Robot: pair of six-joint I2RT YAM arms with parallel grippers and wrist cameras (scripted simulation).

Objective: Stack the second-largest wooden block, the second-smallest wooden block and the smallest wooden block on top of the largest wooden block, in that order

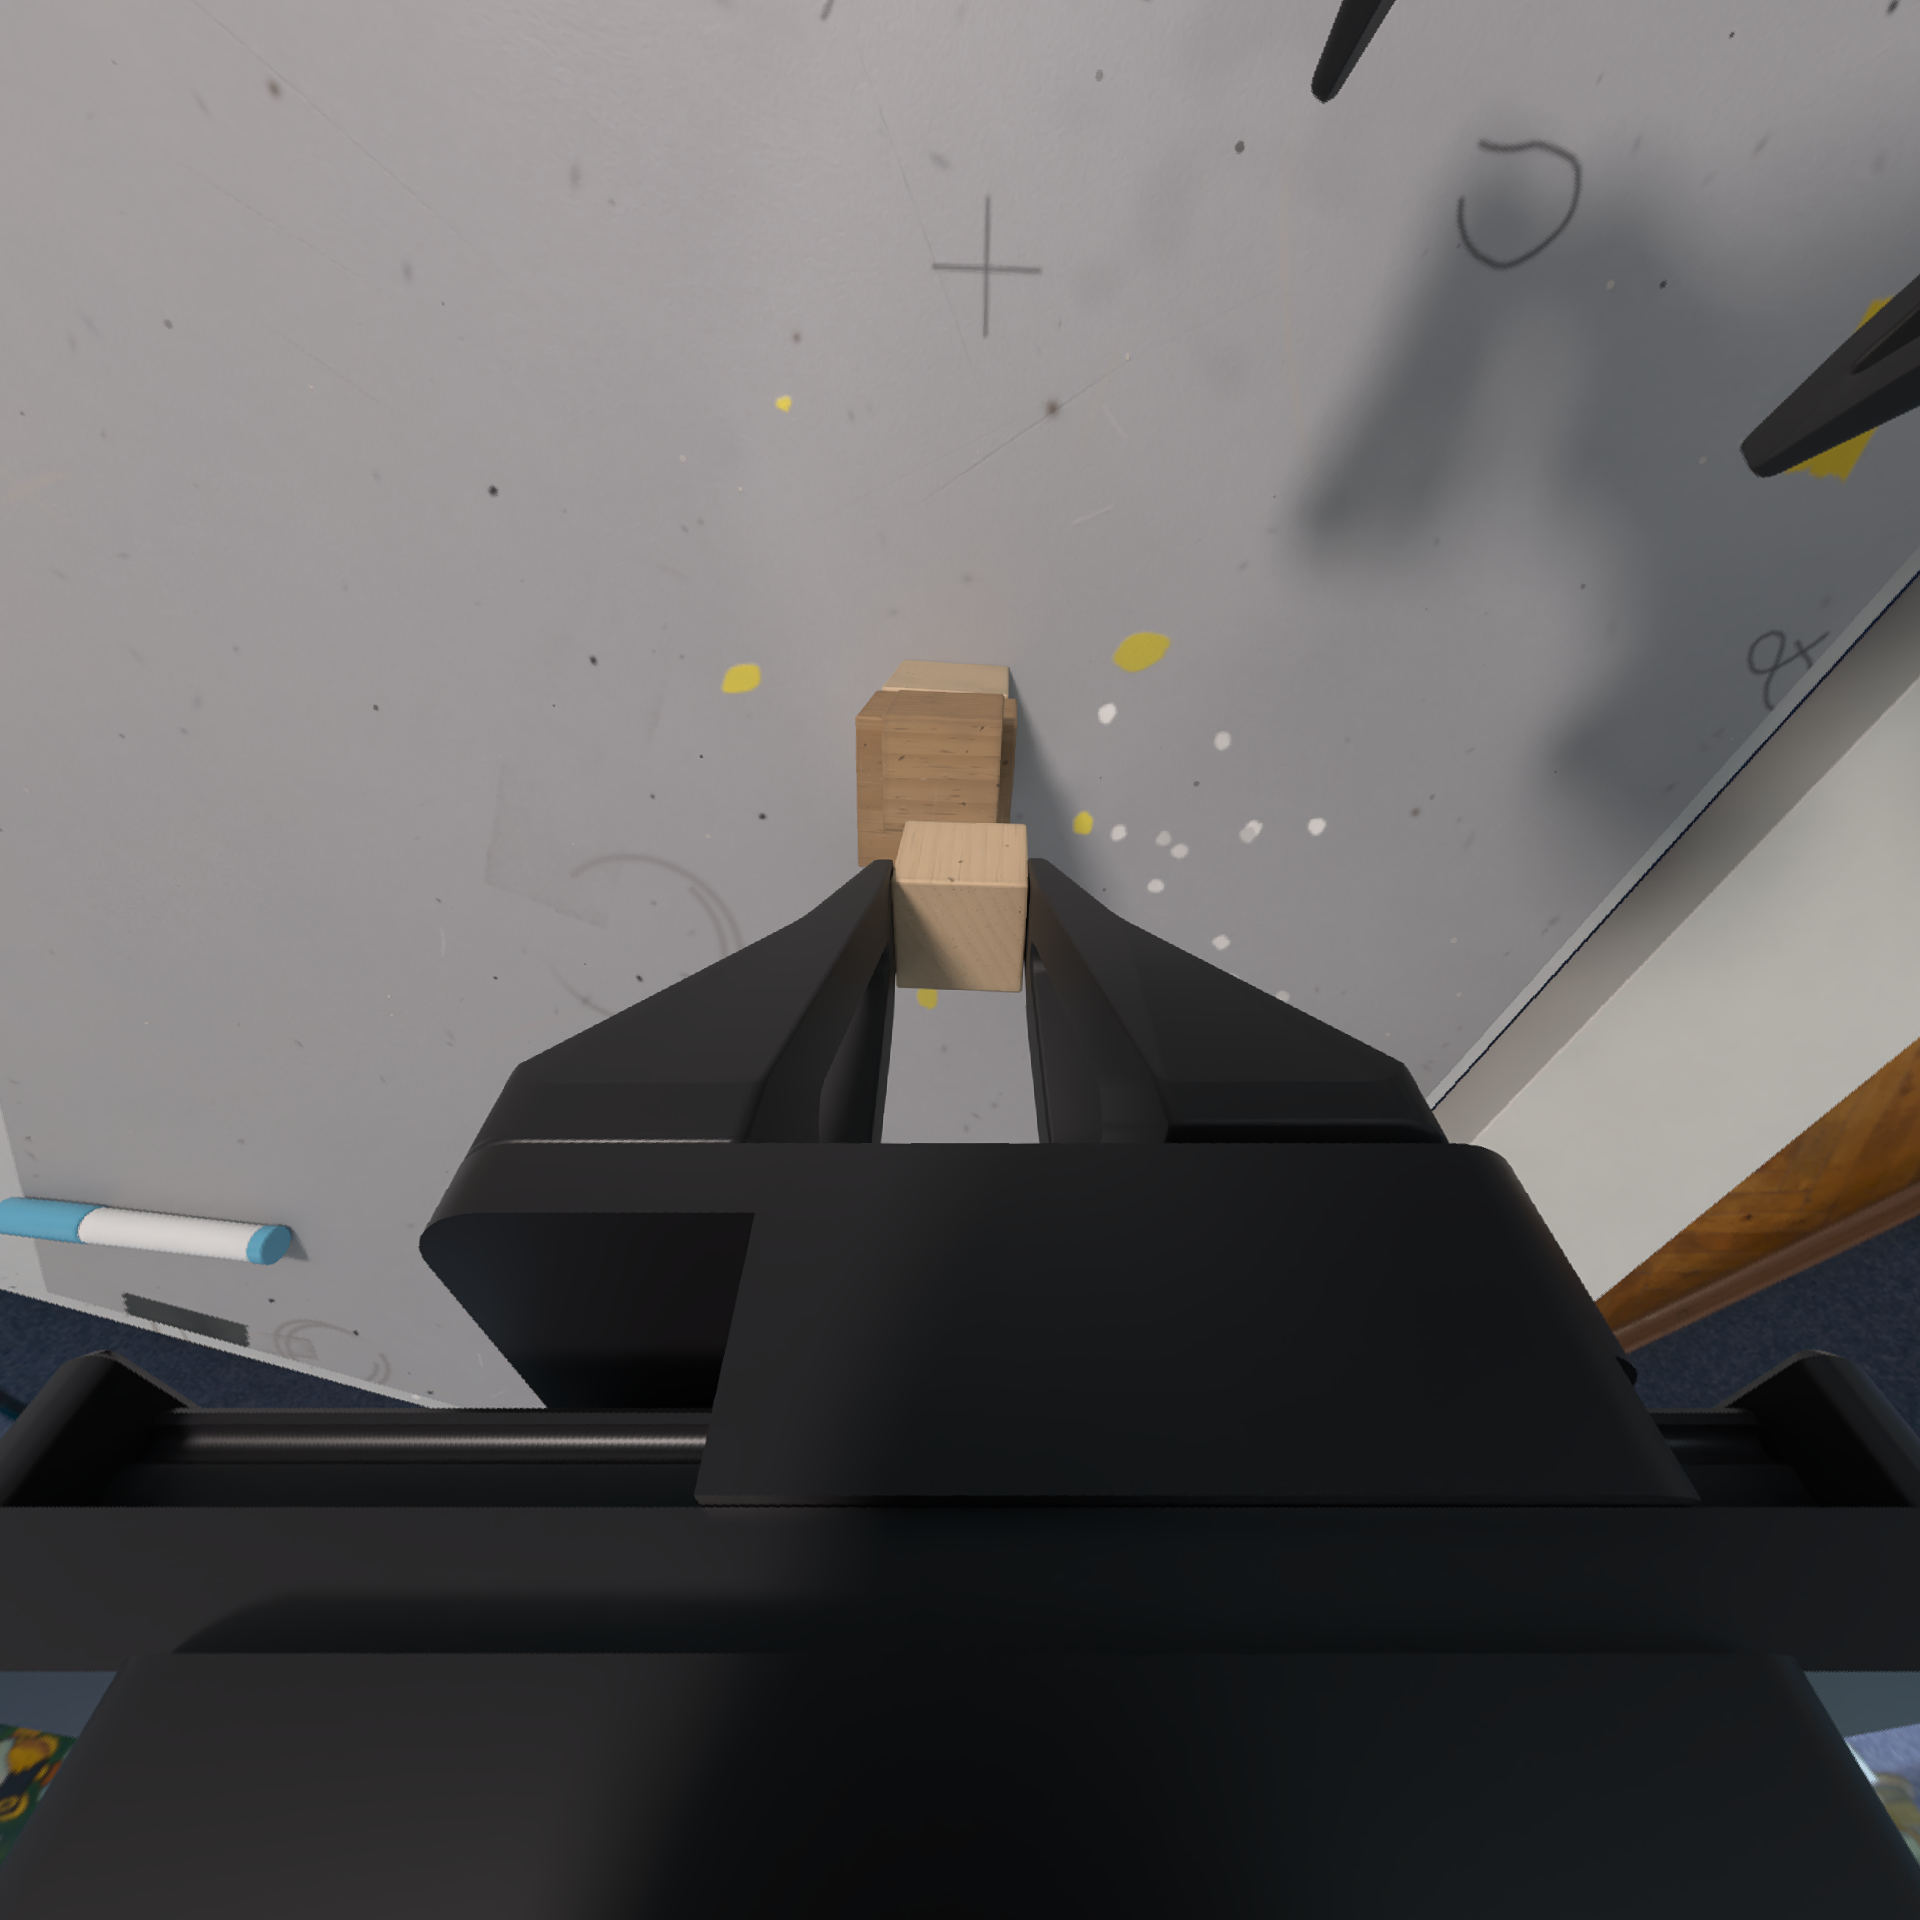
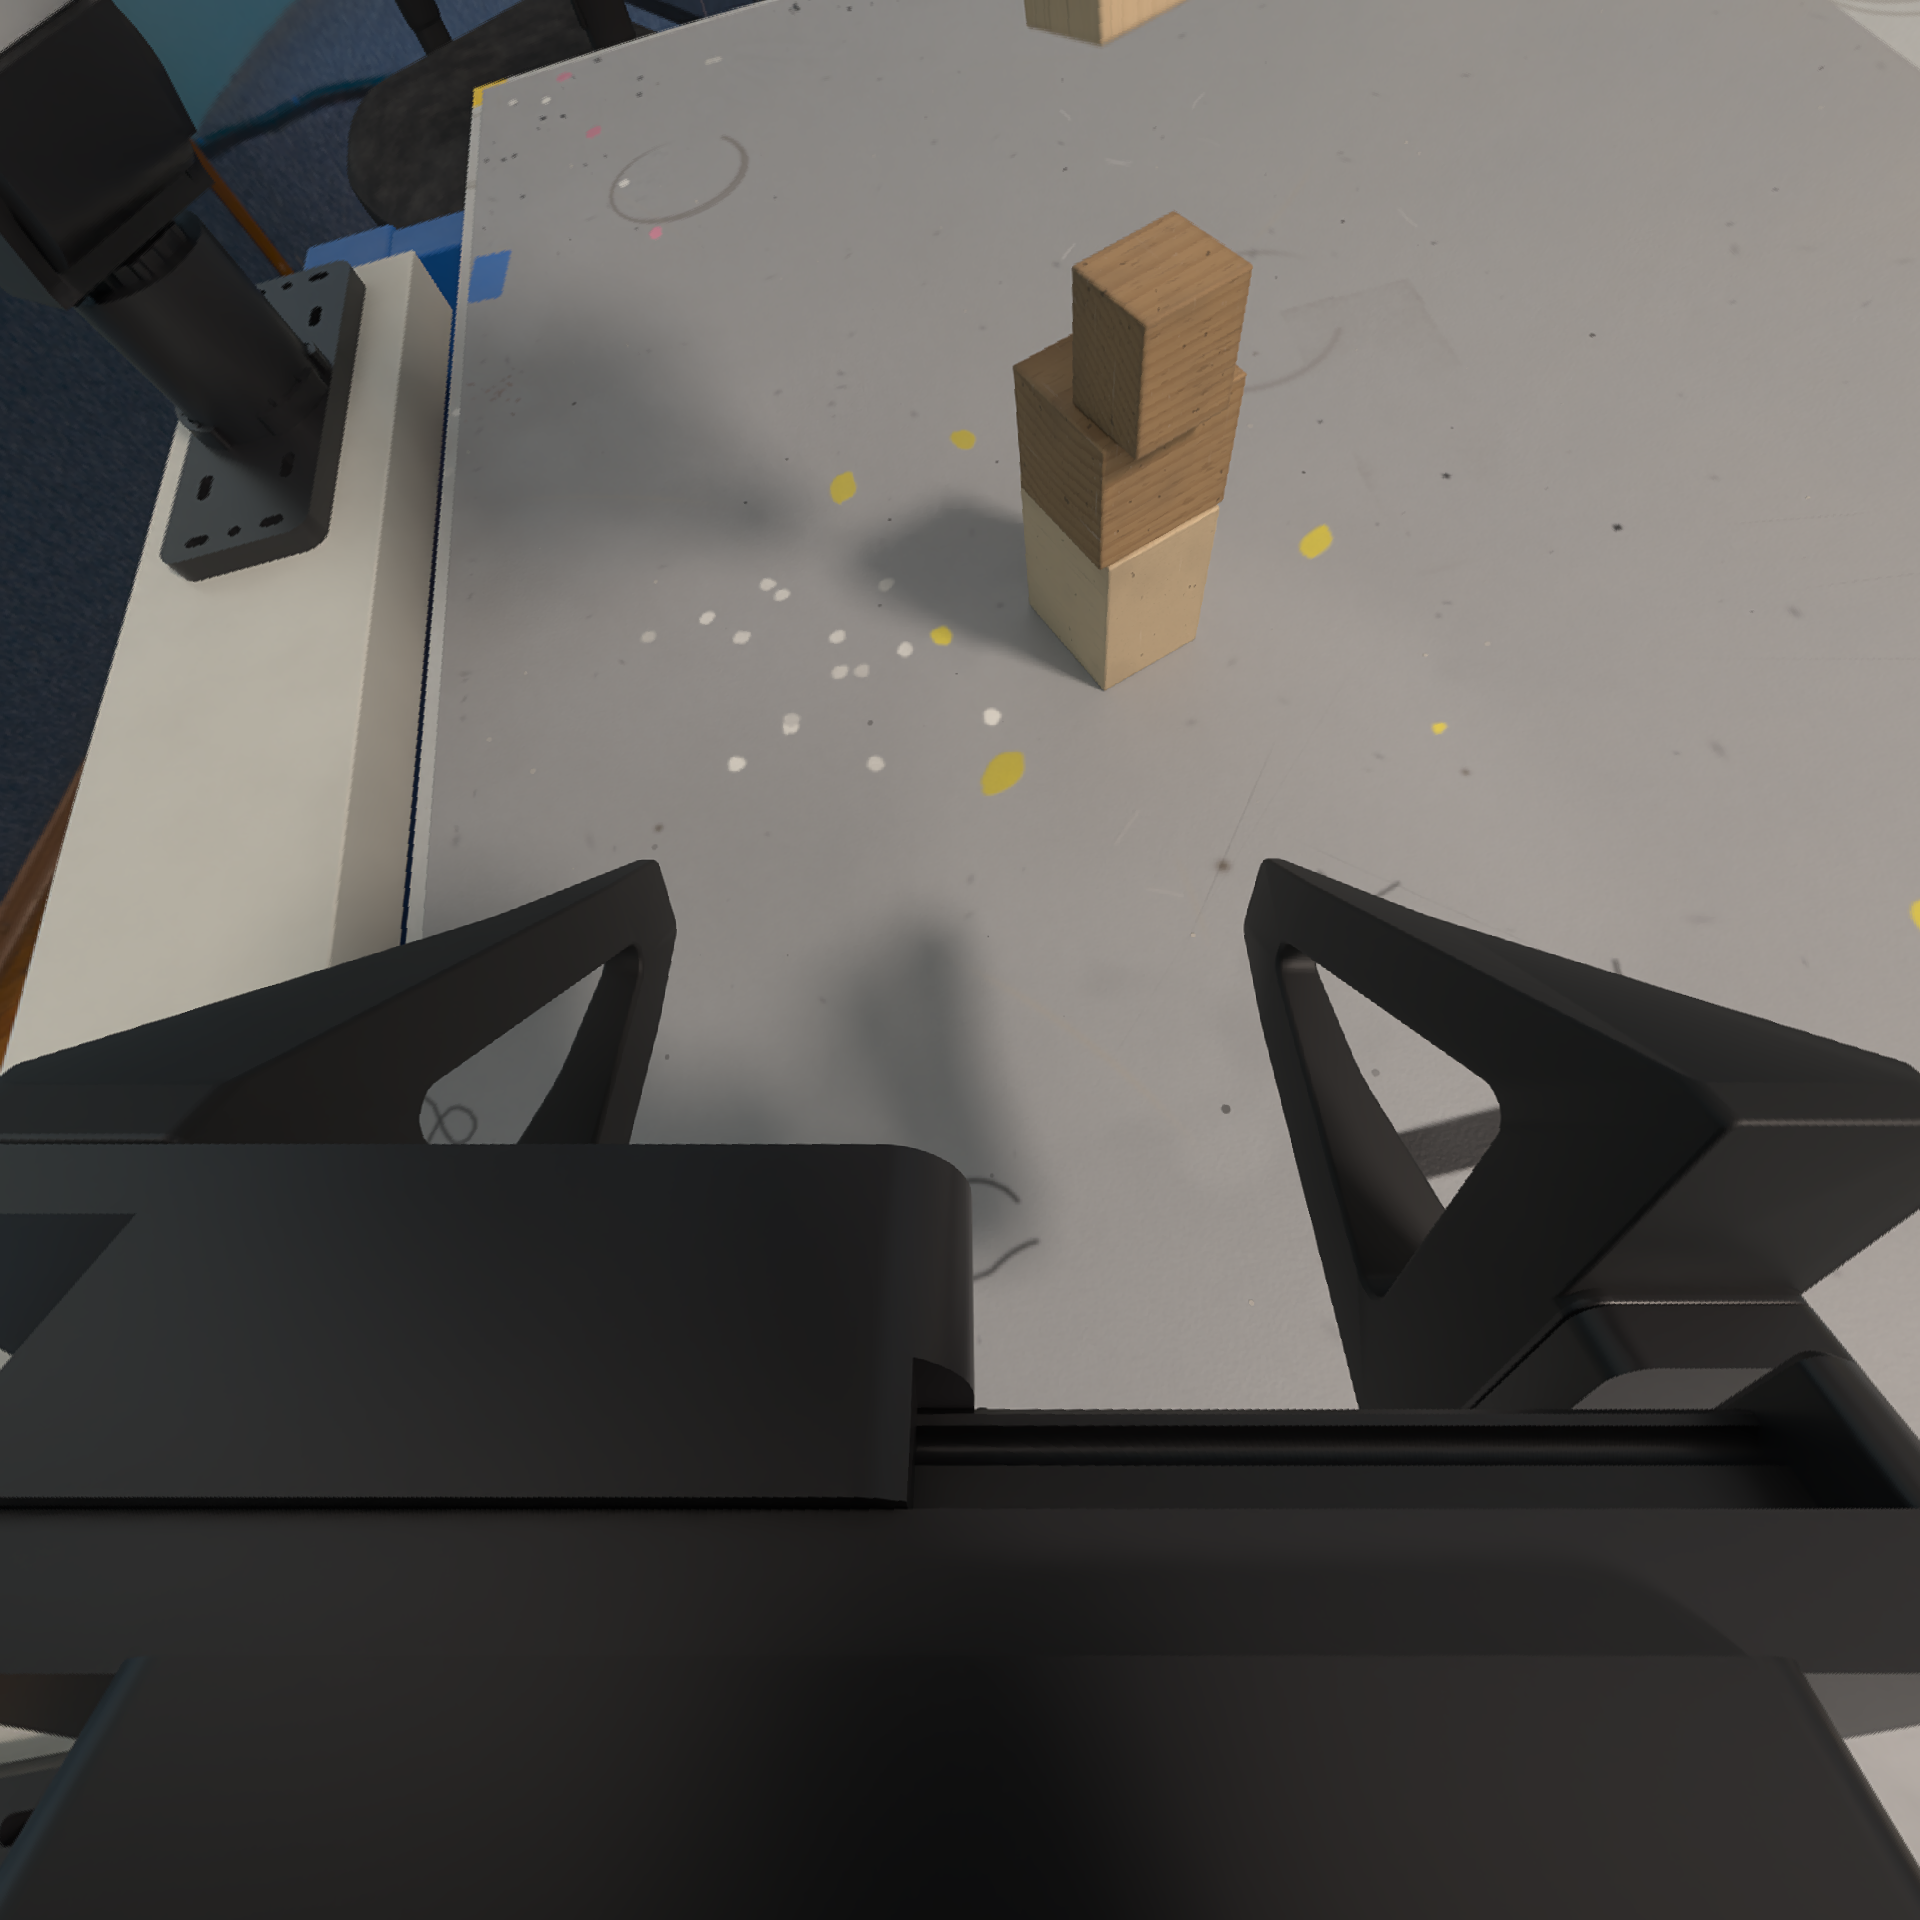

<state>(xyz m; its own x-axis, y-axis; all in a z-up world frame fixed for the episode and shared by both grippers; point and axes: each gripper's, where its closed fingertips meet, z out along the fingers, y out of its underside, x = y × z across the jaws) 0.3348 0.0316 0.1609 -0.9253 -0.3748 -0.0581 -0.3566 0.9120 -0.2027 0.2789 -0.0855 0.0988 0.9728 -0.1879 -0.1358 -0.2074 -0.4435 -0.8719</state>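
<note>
I have the left gripper [image 1: 959, 883] clamped on the smallest wooden block [image 1: 958, 921], held above the three-block stack [image 2: 1132, 457] standing mid-table so it can go on top. The right gripper [image 2: 961, 894] hangs spread and empty near the table's [image 2: 1558, 312] edge. A marker [image 1: 156, 1228] lies by a far corner, no obstruction.

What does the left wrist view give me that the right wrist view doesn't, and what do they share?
Only the left wrist view: the left gripper shut on the smallest block above the stack, and a blue-and-white marker.

Only the right wrist view: the stack's side profile with the top block turned askew, and an arm base.

Both: the three-block stack on the grey table, and the open right gripper.
</note>
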